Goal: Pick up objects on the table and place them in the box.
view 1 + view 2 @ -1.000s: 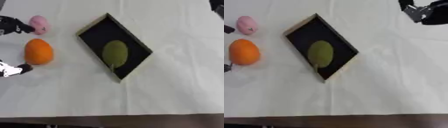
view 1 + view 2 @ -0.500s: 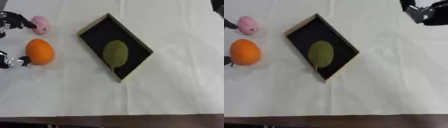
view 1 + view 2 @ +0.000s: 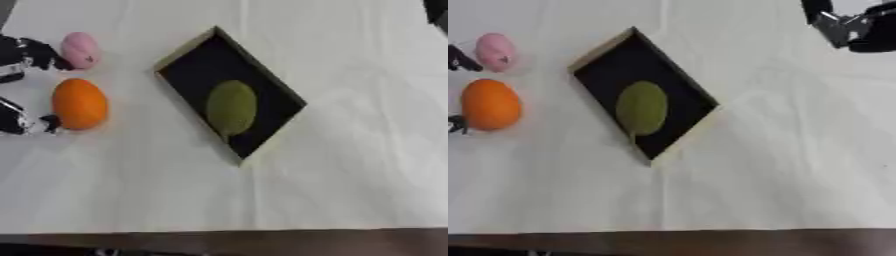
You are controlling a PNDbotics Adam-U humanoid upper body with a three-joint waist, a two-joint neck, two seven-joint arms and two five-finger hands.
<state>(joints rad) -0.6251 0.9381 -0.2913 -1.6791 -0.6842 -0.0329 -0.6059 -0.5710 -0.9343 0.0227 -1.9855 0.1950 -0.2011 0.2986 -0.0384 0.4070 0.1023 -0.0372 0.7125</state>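
Note:
An orange fruit [image 3: 80, 103] lies at the table's left, with a pink egg-shaped thing [image 3: 79, 50] just behind it. My left hand [image 3: 21, 119] shows at the left edge and is open. Its lower black tip rests against the orange's lower left side. Its upper fingers [image 3: 31, 51] reach toward the pink thing without closing on either. The black box with a tan rim [image 3: 185, 49] lies askew in the middle and holds a green oval fruit [image 3: 232, 106]. My right hand [image 3: 855, 29] hovers at the far right corner, away from everything.
White cloth covers the table [image 3: 350, 165]. Its dark front edge [image 3: 227, 240] runs along the bottom. Open cloth lies right of the box and in front of it.
The lower part of my left hand has moved down and sideways, and is still at the orange's lower left side. The fruit, box and right hand have stayed put.

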